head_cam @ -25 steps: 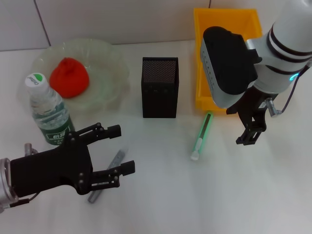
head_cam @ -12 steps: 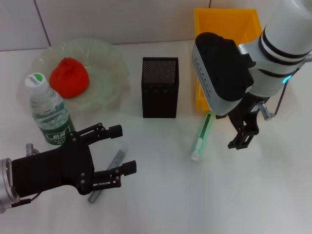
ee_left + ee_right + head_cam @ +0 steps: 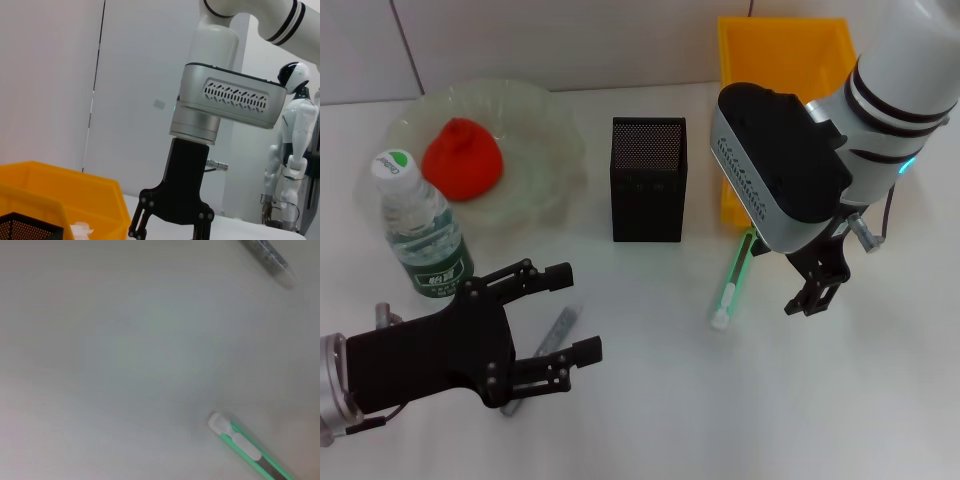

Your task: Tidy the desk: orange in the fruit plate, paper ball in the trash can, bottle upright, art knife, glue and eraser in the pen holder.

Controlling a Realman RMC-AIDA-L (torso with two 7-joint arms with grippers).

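The orange point(image 3: 461, 160) lies in the pale green fruit plate point(image 3: 542, 128). In front of the plate the bottle point(image 3: 420, 228) stands upright. The black mesh pen holder point(image 3: 648, 180) stands mid-table. A green art knife point(image 3: 733, 278) point(image 3: 248, 451) lies flat to its right. My right gripper point(image 3: 808, 300) hangs open just right of the knife, holding nothing. A grey glue stick point(image 3: 553, 340) point(image 3: 268, 257) lies on the table below my open left gripper point(image 3: 575, 310). A white paper ball point(image 3: 81, 229) shows inside the yellow trash can point(image 3: 780, 55). The eraser is out of view.
The trash can stands at the back right, close behind my right arm. Bare white table stretches along the front between the two grippers. The bottle stands close beside my left arm.
My right gripper has moved left and toward the table front, closer to the art knife. My left gripper shifted slightly forward above the glue stick.
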